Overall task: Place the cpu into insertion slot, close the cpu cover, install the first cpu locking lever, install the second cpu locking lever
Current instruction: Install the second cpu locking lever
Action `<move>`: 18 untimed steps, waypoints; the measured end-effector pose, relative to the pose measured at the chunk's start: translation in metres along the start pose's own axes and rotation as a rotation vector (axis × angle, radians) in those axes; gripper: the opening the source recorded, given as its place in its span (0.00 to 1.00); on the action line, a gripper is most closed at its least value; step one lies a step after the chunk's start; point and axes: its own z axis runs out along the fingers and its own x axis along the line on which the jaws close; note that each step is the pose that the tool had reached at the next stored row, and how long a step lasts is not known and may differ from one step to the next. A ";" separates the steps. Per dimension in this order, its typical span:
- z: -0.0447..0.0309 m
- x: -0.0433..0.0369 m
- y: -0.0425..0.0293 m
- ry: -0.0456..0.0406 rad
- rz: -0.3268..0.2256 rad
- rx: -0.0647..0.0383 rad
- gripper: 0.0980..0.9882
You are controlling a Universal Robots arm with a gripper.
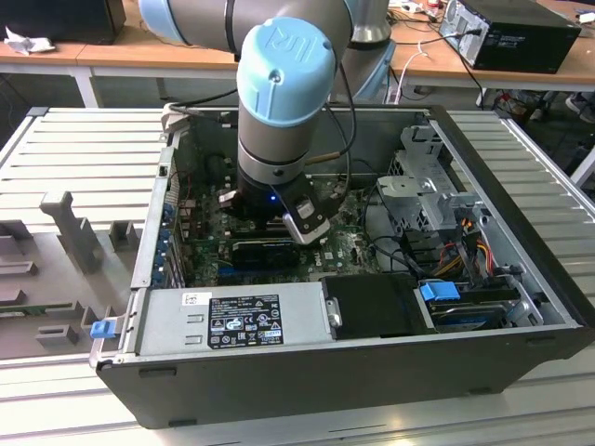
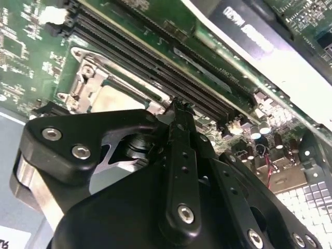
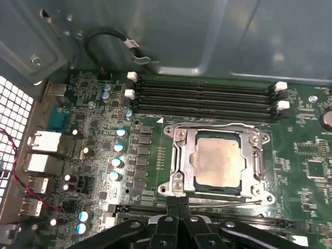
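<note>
Hovering just beside the insertion slot [image 3: 218,163], the gripper [image 3: 178,205] has its fingers pressed together and empty, since the cpu [image 3: 218,161] already sits under the closed cpu cover [image 3: 181,161].

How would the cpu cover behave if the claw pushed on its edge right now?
The cpu cover looks like a thin metal frame lying flat around the cpu, so it is likely light and slightly springy. Its bare metal may be slippery under the claw. Apparently hinged, it would probably swing, not slide.
</note>
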 end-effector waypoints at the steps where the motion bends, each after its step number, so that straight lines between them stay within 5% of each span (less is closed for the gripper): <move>1: 0.0012 0.0020 -0.0003 -0.0002 0.000 -0.002 0.01; 9: 0.0099 0.0031 -0.0036 -0.0020 -0.001 -0.028 0.01; 18: 0.0158 0.0052 -0.0054 -0.0060 -0.004 -0.084 0.01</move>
